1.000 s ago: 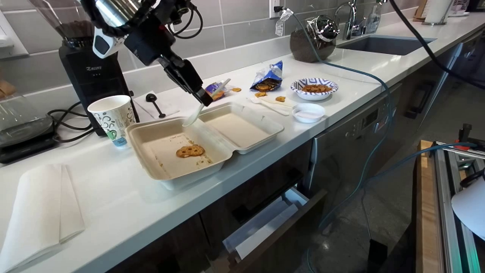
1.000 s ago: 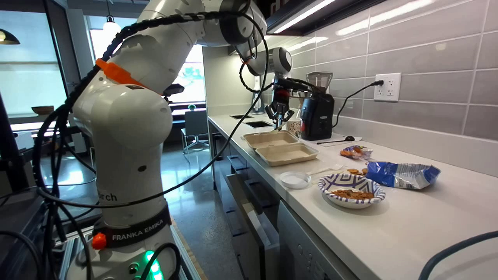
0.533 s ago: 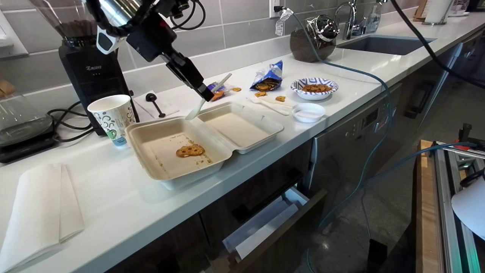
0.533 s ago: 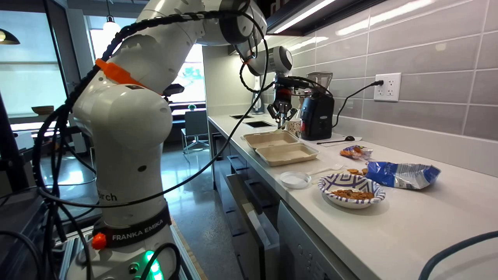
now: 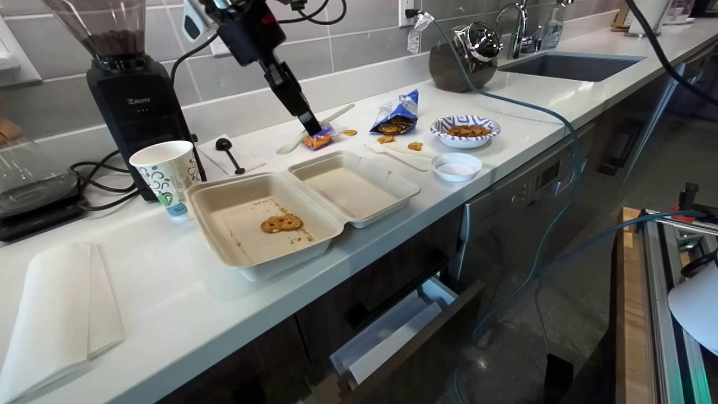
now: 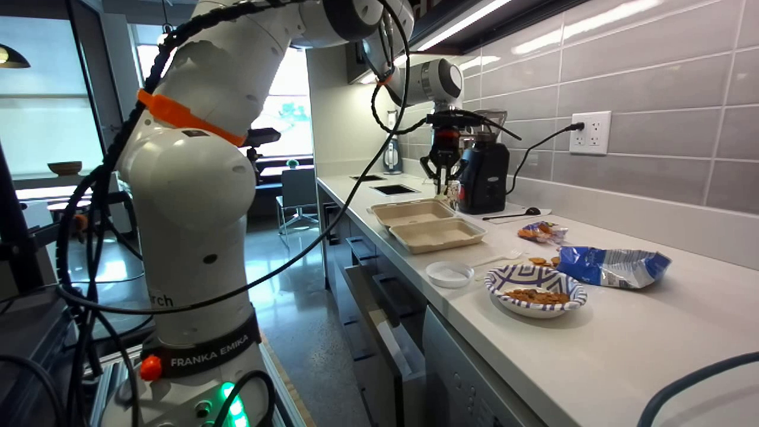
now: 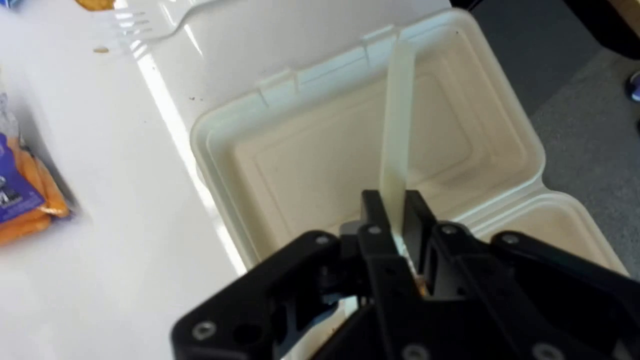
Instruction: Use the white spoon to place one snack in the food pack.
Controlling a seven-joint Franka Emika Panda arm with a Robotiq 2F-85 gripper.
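- The tool (image 5: pixel 310 127) is clamped on the handle of the white spoon (image 5: pixel 338 113), pinching it from both sides.
- In an exterior view the spoon slants, bowl end low and to the left, handle end up and to the right. It is held past the far side of the food pack (image 5: pixel 348 184), well above the worktop.
- In the wrist view the tool hides the bowl end of the spoon.
- The food pack lies unfolded on the worktop (image 5: pixel 168 297), its two halves side by side, left and right, hollows facing up.
- The snack (image 5: pixel 281 223), an orange-brown piece, lies on the floor of the left half with crumbs (image 5: pixel 296 240) near it.
- Just beyond the pack on the far side: an orange and purple packet (image 5: pixel 317 141), partly behind the tool and spoon.
- To the right: a fork (image 7: pixel 157 20), a shallow white dish (image 5: pixel 459 176), a blue bag (image 5: pixel 405 106) with loose pieces (image 5: pixel 415 146) beside it, and a patterned bowl (image 5: pixel 465 142) holding orange-brown bits.
- To the left: a paper cup (image 5: pixel 168 171) just beside the pack, a black scoop (image 5: pixel 224 145) and a coffee grinder (image 5: pixel 134 106) farther back, and folded paper (image 5: pixel 61 314) at the near left.
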